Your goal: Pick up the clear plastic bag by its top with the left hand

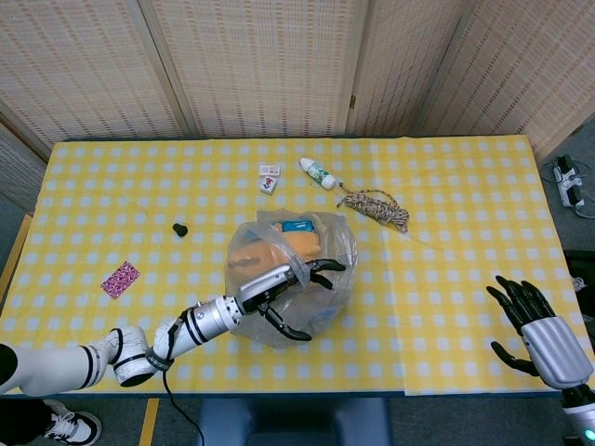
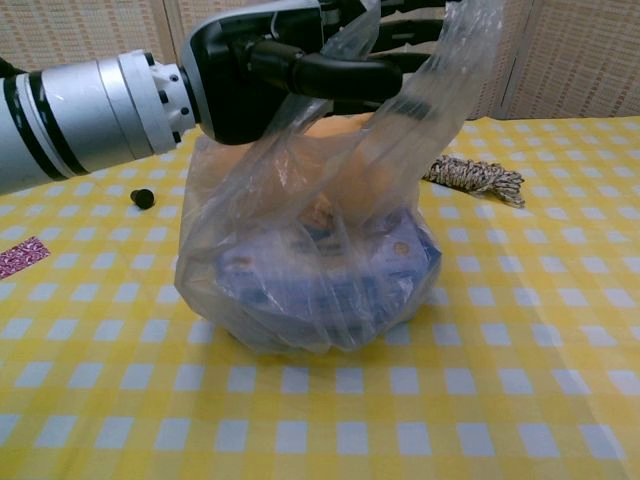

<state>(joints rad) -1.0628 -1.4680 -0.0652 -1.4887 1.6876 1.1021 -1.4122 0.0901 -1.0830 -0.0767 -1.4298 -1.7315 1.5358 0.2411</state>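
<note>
Yellow-checked table [image 1: 446, 223]: clear plastic bag [image 1: 297, 269] center; bottle [image 1: 317, 173], rope [image 1: 376, 206] at 1; tiles [image 1: 269, 178] at 12; black knob [image 1: 179, 228], pink card [image 1: 120, 279] at 9.

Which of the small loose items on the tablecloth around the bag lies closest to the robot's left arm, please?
The pink patterned card, near the table's left edge. The black cap, white tiles, small bottle and rope coil lie farther back.
</note>
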